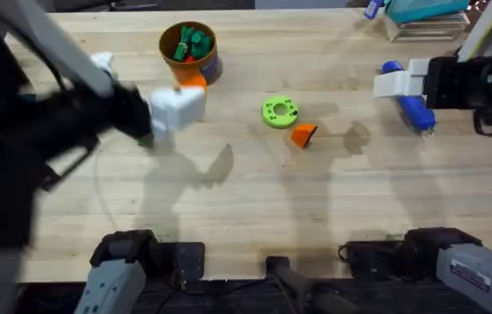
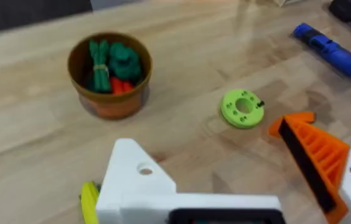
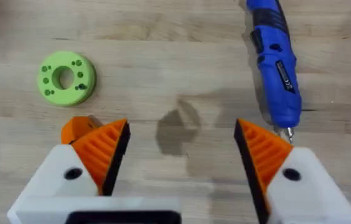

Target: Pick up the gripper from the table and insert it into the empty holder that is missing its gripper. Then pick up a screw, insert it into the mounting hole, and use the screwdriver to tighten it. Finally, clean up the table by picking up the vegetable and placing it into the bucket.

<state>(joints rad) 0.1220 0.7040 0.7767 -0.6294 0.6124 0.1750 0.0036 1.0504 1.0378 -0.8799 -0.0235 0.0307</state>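
a pale wooden table (image 1: 333, 201) carries everything; the gripper (image 1: 304, 134), a small orange wedge, lies just beside the green disc (image 1: 279, 111). it looks light, stiff and smooth, likely best pinched across its flat sides. the right gripper (image 3: 182, 146) hangs spread wide and empty near it, while the left gripper (image 2: 238, 168) is parted too, one finger bare white.

Overhead looks down, forward over table (image 1: 255, 218); both wrist views close, sharing green disc (image 2: 243, 109).

The screwdriver (image 3: 275, 62) carries a label (print too small to read).
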